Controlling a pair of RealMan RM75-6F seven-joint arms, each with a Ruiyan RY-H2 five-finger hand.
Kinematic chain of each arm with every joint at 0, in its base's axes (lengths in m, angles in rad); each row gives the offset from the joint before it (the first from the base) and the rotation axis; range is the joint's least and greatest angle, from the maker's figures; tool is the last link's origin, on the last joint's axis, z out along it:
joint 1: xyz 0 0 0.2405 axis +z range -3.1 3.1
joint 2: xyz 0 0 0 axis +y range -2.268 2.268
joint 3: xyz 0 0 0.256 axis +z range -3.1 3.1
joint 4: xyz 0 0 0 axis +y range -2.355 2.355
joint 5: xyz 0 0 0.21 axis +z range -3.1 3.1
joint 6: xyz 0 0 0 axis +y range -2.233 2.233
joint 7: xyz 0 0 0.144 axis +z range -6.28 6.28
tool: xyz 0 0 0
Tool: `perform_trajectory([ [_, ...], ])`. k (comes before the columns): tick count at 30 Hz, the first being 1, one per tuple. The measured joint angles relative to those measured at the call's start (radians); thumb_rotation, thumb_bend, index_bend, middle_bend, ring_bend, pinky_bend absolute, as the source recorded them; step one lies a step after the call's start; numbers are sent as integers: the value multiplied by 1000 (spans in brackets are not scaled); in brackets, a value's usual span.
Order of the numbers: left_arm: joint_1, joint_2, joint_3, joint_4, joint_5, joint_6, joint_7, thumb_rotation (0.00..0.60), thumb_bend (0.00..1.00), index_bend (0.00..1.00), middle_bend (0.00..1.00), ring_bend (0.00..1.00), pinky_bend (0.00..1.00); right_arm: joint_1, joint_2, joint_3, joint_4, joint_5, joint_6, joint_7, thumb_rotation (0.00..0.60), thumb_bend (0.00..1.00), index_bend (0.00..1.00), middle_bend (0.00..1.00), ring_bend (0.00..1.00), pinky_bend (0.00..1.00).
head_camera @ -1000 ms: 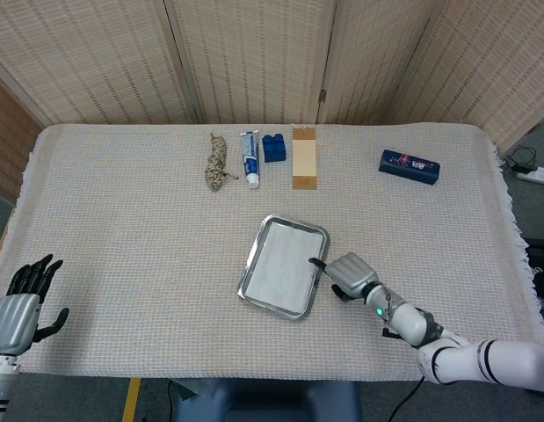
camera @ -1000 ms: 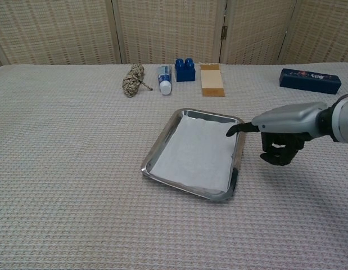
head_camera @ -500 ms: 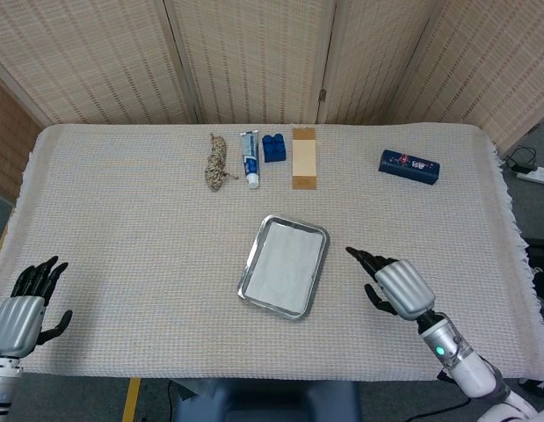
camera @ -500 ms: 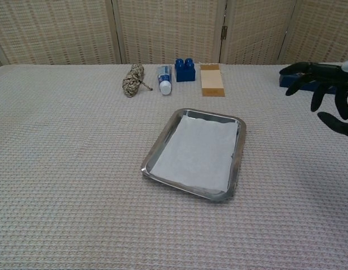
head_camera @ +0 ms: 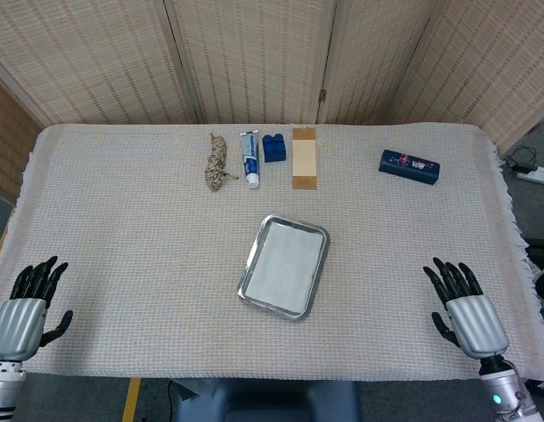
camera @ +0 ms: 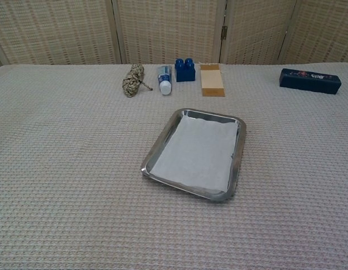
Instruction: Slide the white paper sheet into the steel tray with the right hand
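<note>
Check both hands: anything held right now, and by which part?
Nothing is held. The left hand and right hand are empty with fingers spread; the paper sheet lies in the steel tray.

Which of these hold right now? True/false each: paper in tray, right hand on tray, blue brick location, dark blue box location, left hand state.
1. The white paper sheet lies inside the steel tray. True.
2. The right hand rests on the tray's rim. False: it sits near the table's front right edge, well apart from the tray, holding nothing.
3. The blue toy brick lies between the toothpaste tube and the wooden block. True.
4. The dark blue box sits inside the tray. False: it lies on the cloth at the far right.
5. The left hand holds the rope bundle. False: the hand is empty with fingers apart, and the rope lies at the far side.
</note>
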Motion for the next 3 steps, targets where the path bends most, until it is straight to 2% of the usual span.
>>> perform_trajectory([
  [3,0,-1,0,-4,2,1,15,600,439,0,0,0,0,-12,10,1,1,-29,2,21,600,465,0,0,0,0],
])
